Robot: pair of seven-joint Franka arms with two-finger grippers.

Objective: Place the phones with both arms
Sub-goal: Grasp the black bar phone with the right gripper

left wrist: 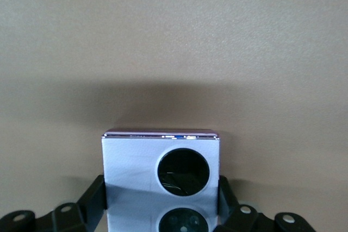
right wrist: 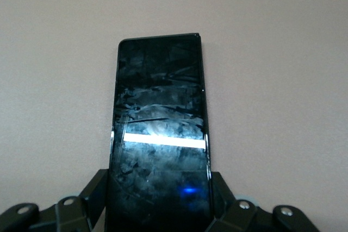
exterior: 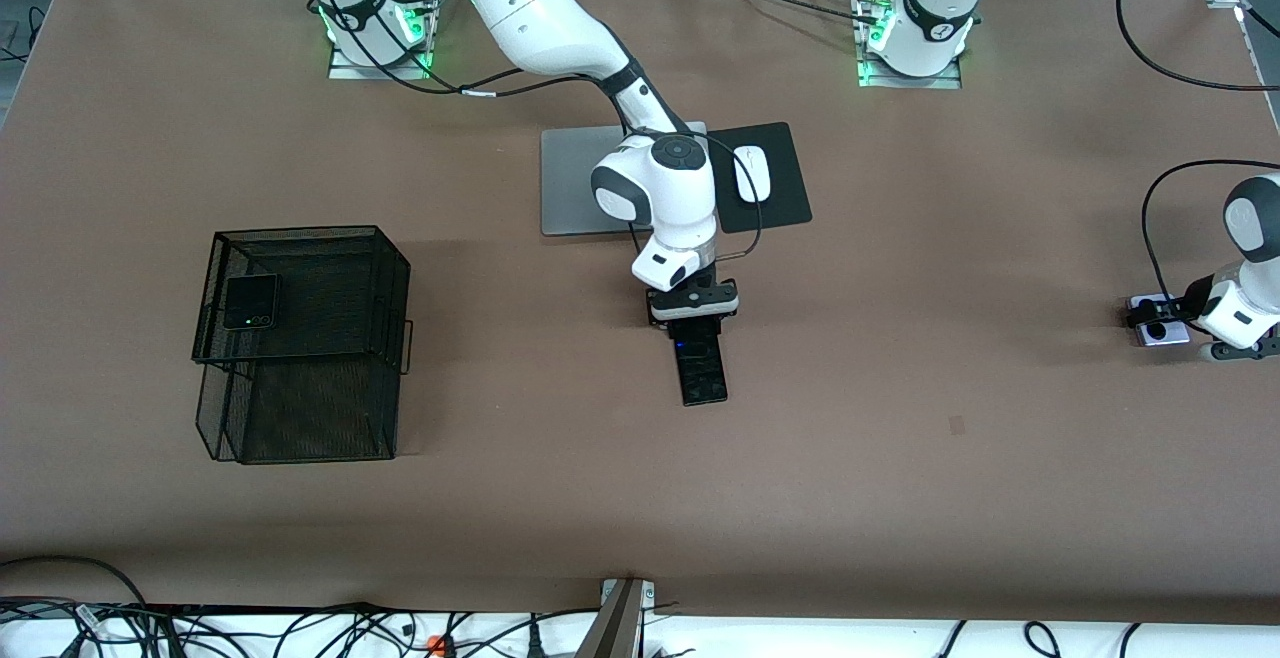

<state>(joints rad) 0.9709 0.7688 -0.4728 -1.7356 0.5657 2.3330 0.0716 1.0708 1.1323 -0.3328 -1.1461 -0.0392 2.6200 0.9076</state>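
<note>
On the table, right end effector (right wrist: 157,210) clamps the black slab phone (right wrist: 159,134); left end effector (left wrist: 160,210) clamps the lavender phone (left wrist: 136,167).

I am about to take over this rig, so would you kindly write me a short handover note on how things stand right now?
Right claw: shut on the long thin black slab phone, mid-table, nearer the front camera than the grey laptop.
Left claw: closed on the sides of the small squarish lavender phone with two black circles, at the left arm's end of the table.
Done: the small squarish black folded phone lies on top of the black wire-mesh basket.
Left: both gripped phones are still at table level; lift and place them.
</note>
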